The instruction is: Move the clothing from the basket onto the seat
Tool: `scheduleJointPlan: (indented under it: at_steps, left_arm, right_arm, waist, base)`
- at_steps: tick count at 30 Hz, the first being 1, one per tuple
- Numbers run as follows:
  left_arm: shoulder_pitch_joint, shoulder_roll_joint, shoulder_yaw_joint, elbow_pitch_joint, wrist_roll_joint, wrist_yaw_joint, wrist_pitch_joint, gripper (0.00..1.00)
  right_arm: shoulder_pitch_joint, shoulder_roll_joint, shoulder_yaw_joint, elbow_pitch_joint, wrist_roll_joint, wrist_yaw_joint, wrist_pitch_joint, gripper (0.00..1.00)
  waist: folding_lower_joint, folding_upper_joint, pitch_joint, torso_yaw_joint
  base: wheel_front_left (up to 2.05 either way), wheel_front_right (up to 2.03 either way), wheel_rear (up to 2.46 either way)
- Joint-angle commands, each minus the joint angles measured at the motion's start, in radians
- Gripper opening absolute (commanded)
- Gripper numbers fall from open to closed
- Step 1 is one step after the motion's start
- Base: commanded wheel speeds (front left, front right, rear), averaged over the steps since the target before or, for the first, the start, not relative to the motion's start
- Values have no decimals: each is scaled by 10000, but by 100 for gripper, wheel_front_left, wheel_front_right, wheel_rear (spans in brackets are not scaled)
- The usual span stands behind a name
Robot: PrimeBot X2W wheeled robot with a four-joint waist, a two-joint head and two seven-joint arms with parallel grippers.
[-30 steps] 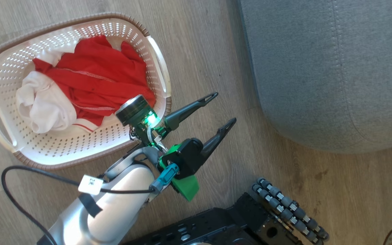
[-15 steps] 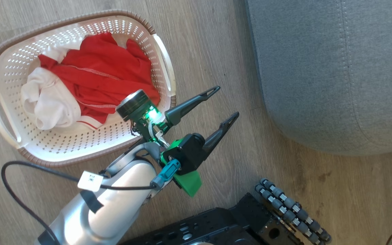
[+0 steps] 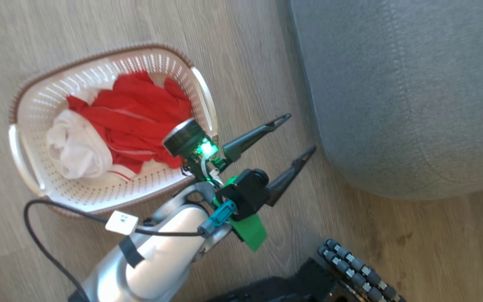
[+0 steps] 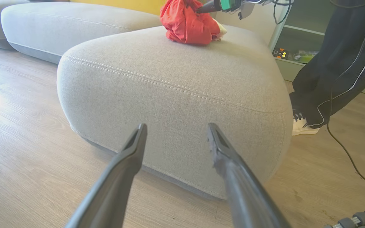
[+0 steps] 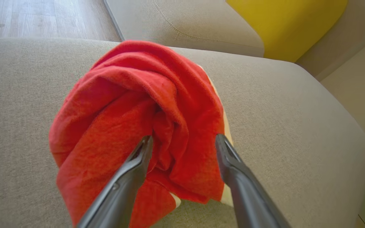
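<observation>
One basket (image 3: 78,197) and one grey seat (image 4: 176,82) are pictured with two heaps of red clothing, the basket heap (image 3: 136,113) and the seat heap (image 5: 122,95), two grippers, the left gripper (image 3: 300,131) and the right gripper (image 5: 183,137), one further sofa cushion (image 4: 59,19), one yellow cushion (image 5: 284,25) and one white shoe (image 4: 303,126).

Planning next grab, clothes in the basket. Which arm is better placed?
Left. The left fingers, open, sit beside the basket of red clothes; the right fingers are open over a garment on the seat.
</observation>
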Motion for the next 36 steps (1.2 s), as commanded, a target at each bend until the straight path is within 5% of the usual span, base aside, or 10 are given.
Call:
scheduleJointPlan:
  at_steps: [1,13,27,36]
  left_arm:
    - [243,-219,265,-293,-59,-78,-49,100]
    - [1199,-841,668,-328,-217,-258,-49,100]
    - [2395,-1096,2048,-647,-502,-125,-49,100]
    - [2873,-1112,3272,-1266,-819,440,-49,100]
  right_arm:
    - [222,-486,248,-146,-69,-4,34,100]
    - [745,-493,1474,-745,887,-4,-192,100]
    - [3005,-591,3268,-5635,3347,-4,-201,100]
    - [5014,-8,3036,-9482,3310,-4,-202,100]
  waist:
    - [0,-1,-535,90]
    - [0,-1,-2797,435]
    - [0,-1,-4690,1191]
    - [0,-1,-5414,1936]
  base:
    - [0,0,0]
    - [0,0,0]
    - [0,0,0]
    - [0,0,0]
